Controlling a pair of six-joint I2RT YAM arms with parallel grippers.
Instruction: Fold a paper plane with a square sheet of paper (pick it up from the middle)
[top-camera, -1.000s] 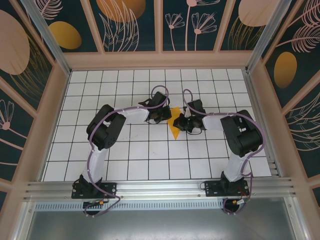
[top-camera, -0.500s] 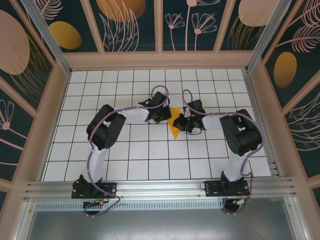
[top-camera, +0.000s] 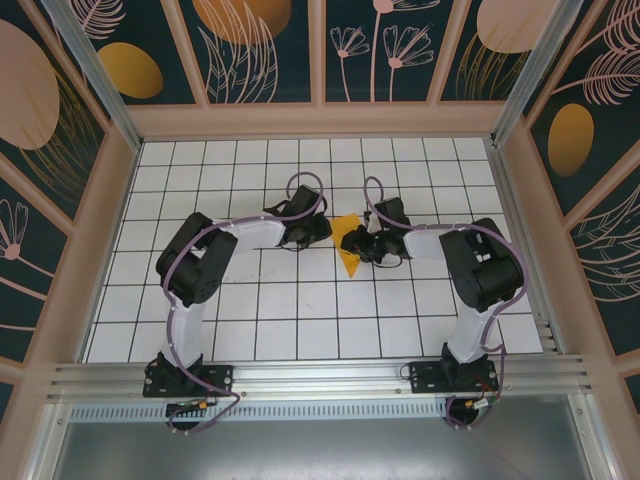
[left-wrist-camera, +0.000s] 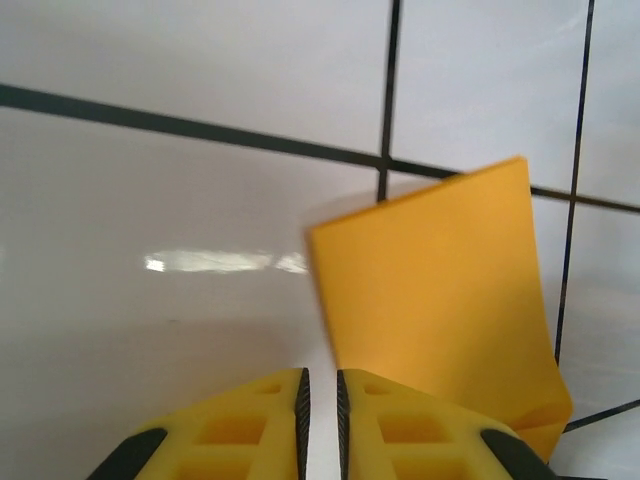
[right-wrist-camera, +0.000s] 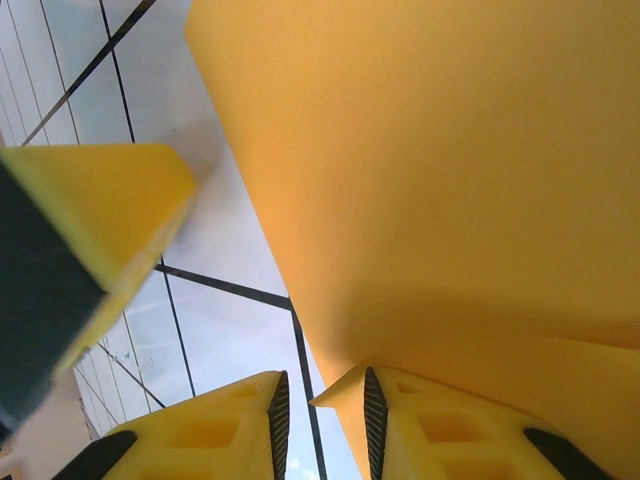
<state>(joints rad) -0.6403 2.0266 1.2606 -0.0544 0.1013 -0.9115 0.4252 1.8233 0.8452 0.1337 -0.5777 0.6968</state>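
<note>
The orange-yellow sheet of paper (top-camera: 348, 250) lies mid-table, folded into a narrow kite shape with its point toward the near edge. My left gripper (top-camera: 316, 232) sits just left of it. In the left wrist view the paper (left-wrist-camera: 440, 290) is off to the right of my left gripper (left-wrist-camera: 320, 385), whose jaws stand a sliver apart over bare tile. My right gripper (top-camera: 353, 243) is at the paper's right edge. Its jaws (right-wrist-camera: 325, 385) are open on nothing, and the right fingertip is over the paper.
The white gridded table (top-camera: 300, 300) is fenced by wooden side walls (top-camera: 90, 260) and a back wall. One of the left gripper's fingers (right-wrist-camera: 90, 210) hangs close by in the right wrist view. An aluminium rail (top-camera: 320, 375) carries both arm bases at the near edge.
The left arm has swung left and its gripper has drawn back off the paper. Both sets of jaws have parted slightly, and the right one has let go of the paper.
</note>
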